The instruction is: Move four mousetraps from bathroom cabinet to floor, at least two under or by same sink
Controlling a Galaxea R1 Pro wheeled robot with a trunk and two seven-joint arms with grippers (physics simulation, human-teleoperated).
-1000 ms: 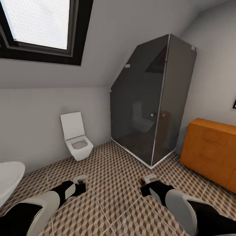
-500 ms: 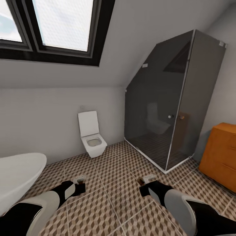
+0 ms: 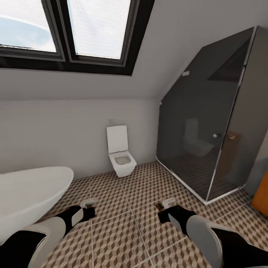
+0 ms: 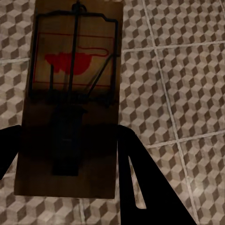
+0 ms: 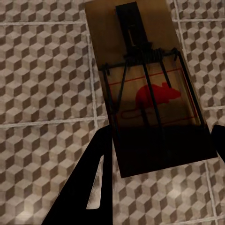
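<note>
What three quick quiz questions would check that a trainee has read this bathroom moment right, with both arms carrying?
1. True or false: each gripper holds a mousetrap above the tiled bathroom floor.
2. Which fixture stands against the wall between the bathtub and the glass shower? A) toilet B) washing machine C) radiator
3. What colour is the mouse printed on each trap?

Key:
1. True. The left gripper grips one mousetrap, the right gripper grips the other mousetrap, and neither trap lies on the floor yet.
2. A, the toilet.
3. Red.
</note>
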